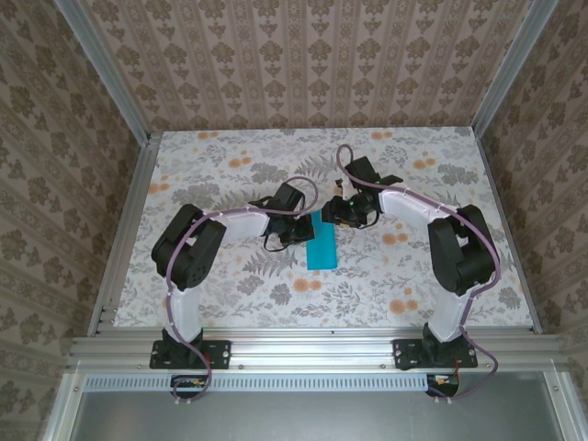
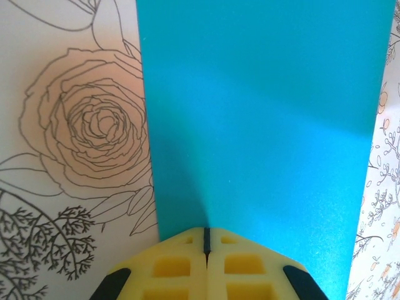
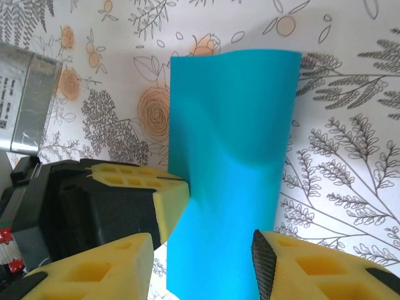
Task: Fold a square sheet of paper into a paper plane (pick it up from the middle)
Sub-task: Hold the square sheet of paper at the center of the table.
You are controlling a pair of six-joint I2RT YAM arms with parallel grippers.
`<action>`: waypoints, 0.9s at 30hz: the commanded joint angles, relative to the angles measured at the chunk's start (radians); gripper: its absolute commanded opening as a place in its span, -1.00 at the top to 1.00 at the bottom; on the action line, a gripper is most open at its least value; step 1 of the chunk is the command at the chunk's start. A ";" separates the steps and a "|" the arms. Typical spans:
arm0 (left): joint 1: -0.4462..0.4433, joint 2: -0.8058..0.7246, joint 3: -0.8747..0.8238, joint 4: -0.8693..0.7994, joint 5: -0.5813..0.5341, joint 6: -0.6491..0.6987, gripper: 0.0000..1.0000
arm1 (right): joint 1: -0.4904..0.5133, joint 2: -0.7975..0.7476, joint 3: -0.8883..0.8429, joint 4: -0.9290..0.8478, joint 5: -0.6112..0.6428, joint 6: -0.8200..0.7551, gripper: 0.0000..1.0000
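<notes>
The square sheet of paper [image 1: 322,243] lies mid-table as a narrow teal strip, folded lengthwise. My left gripper [image 1: 299,225] is shut on its left edge. In the left wrist view the yellow fingertips [image 2: 205,240] meet at the paper [image 2: 262,125], and a soft buckle runs out from them. The right wrist view shows the paper [image 3: 237,125] wavy and partly lifted, with the left gripper [image 3: 169,194] pinching its side. My right gripper [image 3: 203,269] is open and straddles the strip's far end, one finger on each side, neither pad clearly touching it. From above, the right gripper [image 1: 333,213] is at the strip's far end.
The table [image 1: 230,165] carries a floral cloth. Patterned walls and aluminium rails [image 1: 303,349] box it in on all sides. Both arms meet in the middle, their wrists close together over the paper.
</notes>
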 commanded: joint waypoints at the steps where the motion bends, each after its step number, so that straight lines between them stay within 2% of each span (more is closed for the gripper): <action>1: -0.009 0.049 0.009 -0.085 -0.026 0.020 0.89 | 0.007 0.037 -0.006 -0.025 -0.013 -0.013 0.03; 6: -0.009 0.048 0.018 -0.080 -0.017 0.020 0.88 | 0.008 0.088 0.012 -0.091 0.073 -0.045 0.00; 15: -0.009 0.047 0.027 -0.083 -0.012 0.020 0.87 | 0.009 0.162 0.041 -0.107 -0.001 -0.082 -0.02; 27: -0.008 0.043 0.042 -0.075 0.000 0.020 0.85 | 0.008 0.193 0.044 -0.120 0.039 -0.088 0.14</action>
